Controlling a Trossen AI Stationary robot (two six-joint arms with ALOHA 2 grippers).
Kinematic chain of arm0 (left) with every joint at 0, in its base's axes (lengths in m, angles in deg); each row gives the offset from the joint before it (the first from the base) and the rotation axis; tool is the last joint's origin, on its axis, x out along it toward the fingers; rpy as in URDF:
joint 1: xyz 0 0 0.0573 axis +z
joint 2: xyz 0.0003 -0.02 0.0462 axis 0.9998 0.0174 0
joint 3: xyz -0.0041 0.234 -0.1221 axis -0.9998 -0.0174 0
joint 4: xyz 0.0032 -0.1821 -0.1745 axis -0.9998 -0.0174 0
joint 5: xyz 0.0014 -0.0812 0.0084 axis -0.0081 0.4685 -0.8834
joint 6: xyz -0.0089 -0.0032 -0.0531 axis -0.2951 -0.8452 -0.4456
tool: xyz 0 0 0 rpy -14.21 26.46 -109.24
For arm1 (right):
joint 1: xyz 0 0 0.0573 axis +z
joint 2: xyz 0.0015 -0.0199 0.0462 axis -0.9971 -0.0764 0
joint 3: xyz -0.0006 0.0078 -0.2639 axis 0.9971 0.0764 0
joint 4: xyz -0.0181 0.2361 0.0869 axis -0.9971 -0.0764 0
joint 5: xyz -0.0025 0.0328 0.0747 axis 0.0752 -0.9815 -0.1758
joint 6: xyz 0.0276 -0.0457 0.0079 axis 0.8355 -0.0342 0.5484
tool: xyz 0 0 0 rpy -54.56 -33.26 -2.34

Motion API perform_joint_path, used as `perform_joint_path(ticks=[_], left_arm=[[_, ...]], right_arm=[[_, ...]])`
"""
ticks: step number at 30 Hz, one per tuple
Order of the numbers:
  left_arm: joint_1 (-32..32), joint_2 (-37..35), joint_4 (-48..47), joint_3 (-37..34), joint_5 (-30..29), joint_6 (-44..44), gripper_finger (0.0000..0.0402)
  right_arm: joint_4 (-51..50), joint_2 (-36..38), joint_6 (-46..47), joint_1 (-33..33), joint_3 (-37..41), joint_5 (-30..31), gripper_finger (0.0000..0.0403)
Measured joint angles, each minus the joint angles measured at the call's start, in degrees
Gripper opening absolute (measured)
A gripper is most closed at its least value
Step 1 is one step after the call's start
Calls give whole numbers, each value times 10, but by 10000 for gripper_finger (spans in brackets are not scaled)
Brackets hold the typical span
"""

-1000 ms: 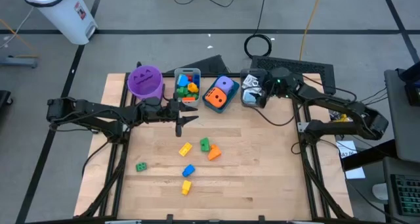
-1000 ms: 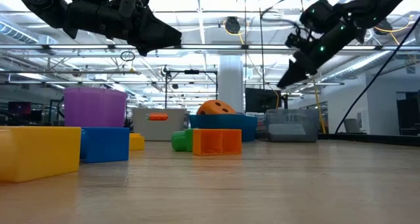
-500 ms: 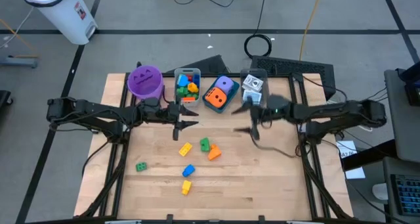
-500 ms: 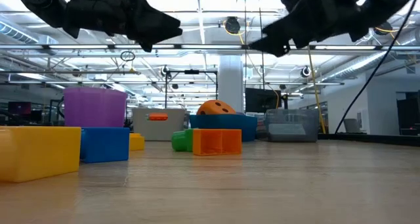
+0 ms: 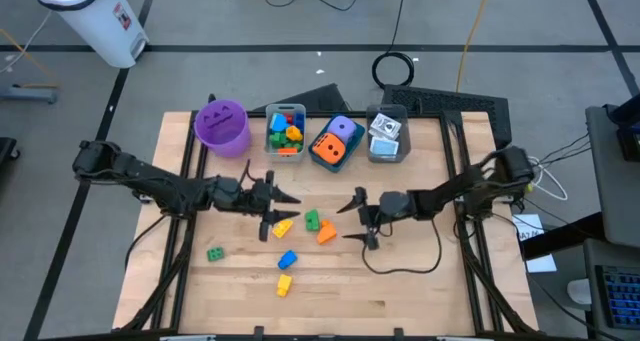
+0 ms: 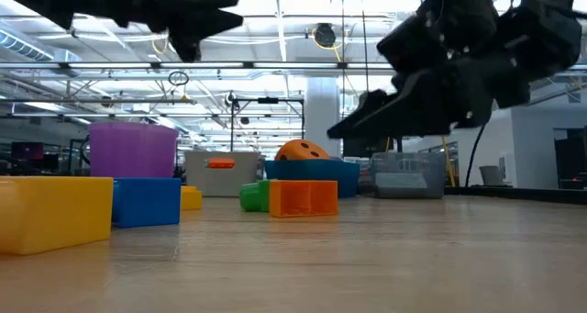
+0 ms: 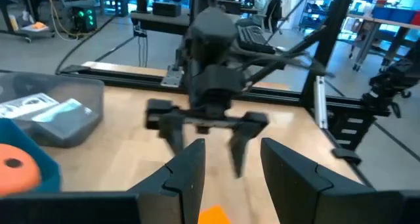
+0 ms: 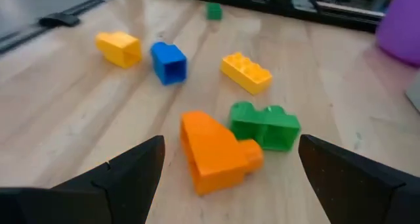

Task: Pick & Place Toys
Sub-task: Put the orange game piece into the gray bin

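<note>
We see the right gripper (image 5: 362,218) spread wide and empty, just beside the orange brick (image 5: 326,234). The left gripper (image 5: 275,209) stands partly open, empty, above the yellow brick (image 5: 283,225).

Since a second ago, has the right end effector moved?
Yes. The right end effector left the clear bin and came toward the orange brick.

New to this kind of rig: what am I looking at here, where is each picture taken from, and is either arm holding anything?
Two dark robot arms work at a wooden table. One camera looks straight down, one sits at table height, one rides each wrist. The left gripper and the right gripper face each other over loose bricks: an orange brick, green brick, yellow brick and blue brick. The right gripper is open and holds nothing; nothing shows between the left's fingers. Along the far edge stand a purple cup and bins of toys.
</note>
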Motion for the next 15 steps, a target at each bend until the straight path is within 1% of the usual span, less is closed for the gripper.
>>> perform_joint_path(ticks=[4, 6, 9, 12, 15], left_arm=[[-55, 0, 2, 0, -56, -10, 152], [-77, 0, 3, 0, -83, -17, 152], [-103, 0, 3, 0, -128, -42, 152], [-120, 13, 6, 0, -175, -68, 152], [-132, 32, 9, 0, -206, -92, 152]], right_arm=[[48, -54, 5, 19, 0, 59, 345], [52, -74, 20, 28, -6, 74, 345], [50, -103, 51, 42, -21, 76, 345], [50, -130, 63, 57, -43, 80, 345], [46, -148, 71, 70, -61, 120, 345]])
